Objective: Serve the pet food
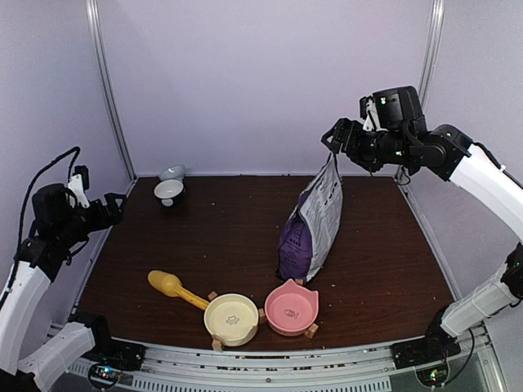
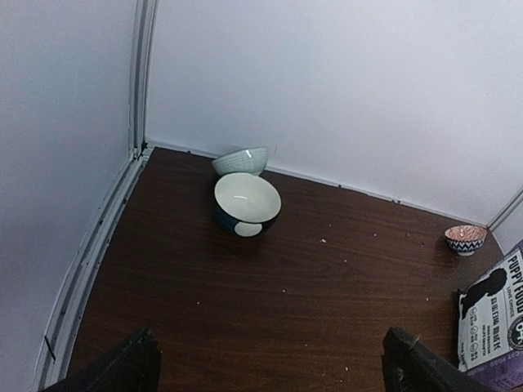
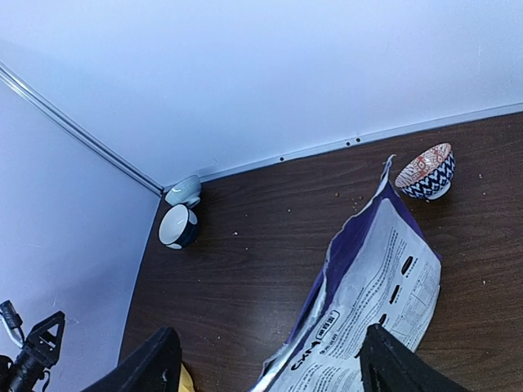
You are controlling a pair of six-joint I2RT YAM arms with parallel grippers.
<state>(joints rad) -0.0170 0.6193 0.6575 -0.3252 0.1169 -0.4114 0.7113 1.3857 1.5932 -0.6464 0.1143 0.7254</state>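
Observation:
The purple "PUPPY FOOD" bag (image 1: 310, 224) stands upright right of the table's middle, and its open top reaches up to my right gripper (image 1: 331, 143). In the right wrist view the bag's top edge (image 3: 368, 302) lies between the right gripper's (image 3: 270, 353) wide-apart fingers, which are not closed on it. The kibble itself is hidden inside the bag. My left gripper (image 1: 114, 206) is open and empty, raised over the table's left edge. The left wrist view shows the left gripper (image 2: 274, 363) over bare wood, with the bag (image 2: 494, 314) at the far right.
A yellow scoop (image 1: 170, 284), a cream bowl (image 1: 231, 318) and a pink bowl (image 1: 291, 309) sit near the front edge. A dark blue bowl (image 1: 169, 192) and a pale bowl (image 1: 172, 172) stand at the back left. A small red-patterned bowl (image 3: 425, 171) sits behind the bag.

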